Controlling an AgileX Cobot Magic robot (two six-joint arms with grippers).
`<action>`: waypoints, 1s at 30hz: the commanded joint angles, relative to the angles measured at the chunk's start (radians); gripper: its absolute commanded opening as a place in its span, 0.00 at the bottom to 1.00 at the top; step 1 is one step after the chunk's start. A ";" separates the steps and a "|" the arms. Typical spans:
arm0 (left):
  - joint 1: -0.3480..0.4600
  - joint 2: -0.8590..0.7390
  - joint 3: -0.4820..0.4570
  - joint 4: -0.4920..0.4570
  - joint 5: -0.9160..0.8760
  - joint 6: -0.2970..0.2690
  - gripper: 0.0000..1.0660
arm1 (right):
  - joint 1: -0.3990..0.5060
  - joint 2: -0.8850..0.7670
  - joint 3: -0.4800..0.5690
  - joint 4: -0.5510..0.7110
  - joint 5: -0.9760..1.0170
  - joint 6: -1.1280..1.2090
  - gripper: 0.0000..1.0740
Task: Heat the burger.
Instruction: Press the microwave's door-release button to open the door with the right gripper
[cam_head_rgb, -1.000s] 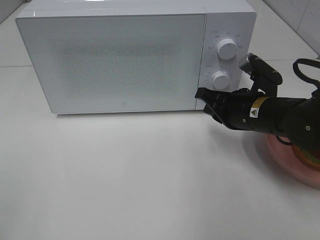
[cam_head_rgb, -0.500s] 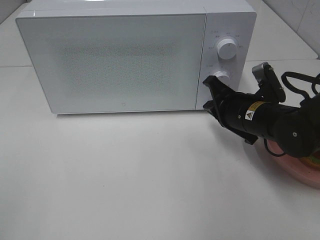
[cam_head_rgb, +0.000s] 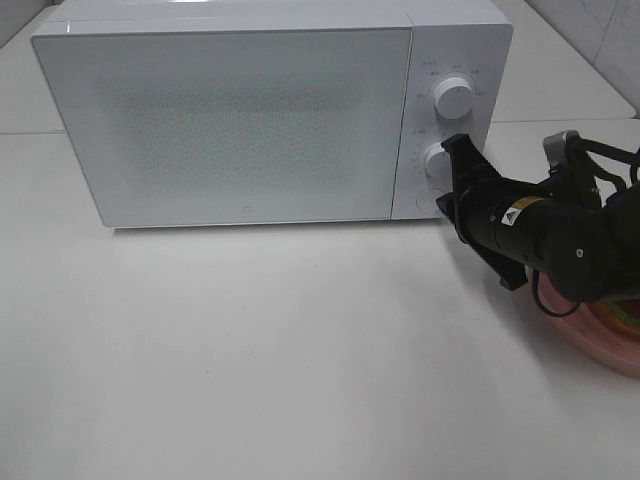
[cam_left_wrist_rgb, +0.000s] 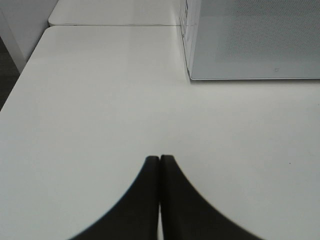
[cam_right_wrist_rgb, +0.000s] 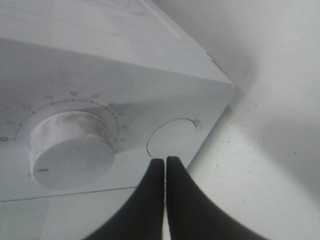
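Right wrist view: my right jaws, pressed together, point at the round button (cam_right_wrist_rgb: 172, 137) of the microwave (cam_right_wrist_rgb: 75, 60). Left jaws are also together. The burger (cam_head_rgb: 627, 313) lies behind the right jaws on the pink plate (cam_head_rgb: 590, 342), largely hidden.

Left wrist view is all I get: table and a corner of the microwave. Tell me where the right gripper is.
Observer: The right gripper, shut, points at the round button next to the lower knob on the microwave panel.
Operator: Report the door.
Observer: The door is shut, by the high view.
Operator: Find the burger.
Observer: Only a sliver of the burger shows, on the pink plate behind the right arm.
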 joint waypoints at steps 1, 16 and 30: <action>-0.006 -0.022 0.001 -0.004 -0.007 -0.001 0.00 | 0.001 0.003 -0.021 0.007 -0.007 0.019 0.00; -0.006 -0.022 0.001 -0.004 -0.007 -0.001 0.00 | 0.001 0.087 -0.058 -0.004 -0.059 0.138 0.00; -0.006 -0.022 0.001 -0.004 -0.007 -0.001 0.00 | 0.001 0.148 -0.128 -0.029 -0.105 0.137 0.00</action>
